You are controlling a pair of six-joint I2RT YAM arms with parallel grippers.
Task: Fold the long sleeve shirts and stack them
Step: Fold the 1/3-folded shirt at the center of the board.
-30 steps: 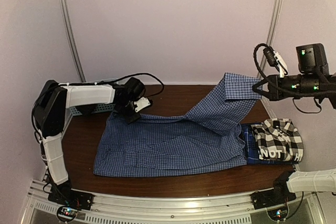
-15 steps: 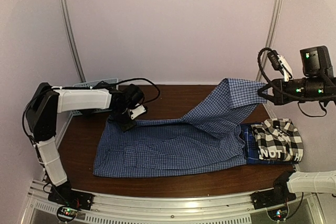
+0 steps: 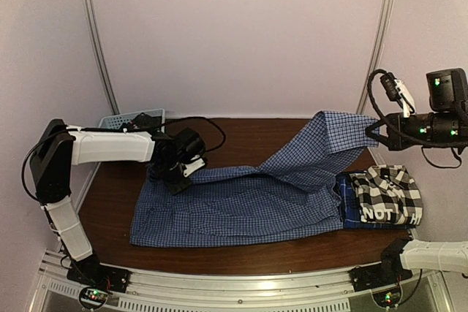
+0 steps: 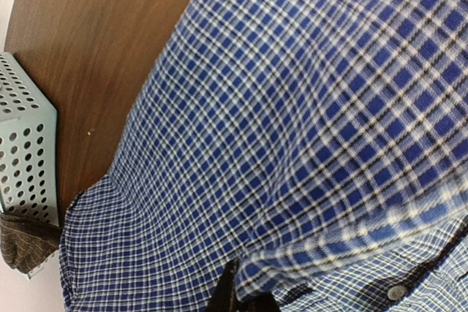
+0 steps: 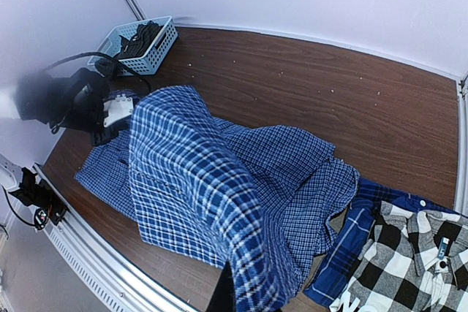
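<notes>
Top external, step: probably stretching the blue fine-check shirt (image 3: pixel 241 206) flat along the bench (image 3: pixel 241 133) before folding.
Right tool (image 3: pixel 373 131): pinching its raised end at 2 o'clock.
Left tool (image 3: pixel 179 177): pressed together on its 9 o'clock edge.
Next move: lay the raised end down, short of the 4 o'clock stack.
Count: three shirts, namely that one, the black-and-white plaid shirt (image 3: pixel 387 191) and the darker blue plaid shirt (image 3: pixel 347 202) beneath it; two tools; one basket (image 3: pixel 121 120).
</notes>
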